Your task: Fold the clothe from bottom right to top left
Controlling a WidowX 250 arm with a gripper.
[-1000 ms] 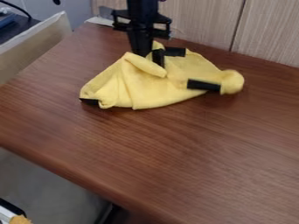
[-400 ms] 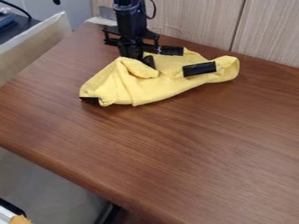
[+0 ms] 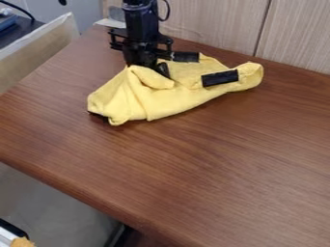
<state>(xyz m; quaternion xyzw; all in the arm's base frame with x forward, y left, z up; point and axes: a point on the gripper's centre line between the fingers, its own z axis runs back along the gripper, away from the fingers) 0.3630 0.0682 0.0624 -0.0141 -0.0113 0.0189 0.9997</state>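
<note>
At the upper left of the table, the black gripper [image 3: 149, 68] hangs down over the back left part of the yellow cloth [image 3: 169, 99]. One finger shows against the cloth beside a raised fold; the other side is hidden behind that fold, so its hold on the cloth cannot be made out. The cloth lies bunched, with creases on its left part and a rounded end at the right. Black patches show near its back edge, on its right part and under its left corner.
The brown wooden table [image 3: 193, 169] stretches forward and right of the cloth. A light wood panel wall [image 3: 219, 24] stands right behind the table's back edge. At the left is a beige board [image 3: 38, 48] beside the table.
The gripper has moved left and down. The cloth's right end has shifted up and left, its black patch now tilted the other way, and the left corner has shifted a little.
</note>
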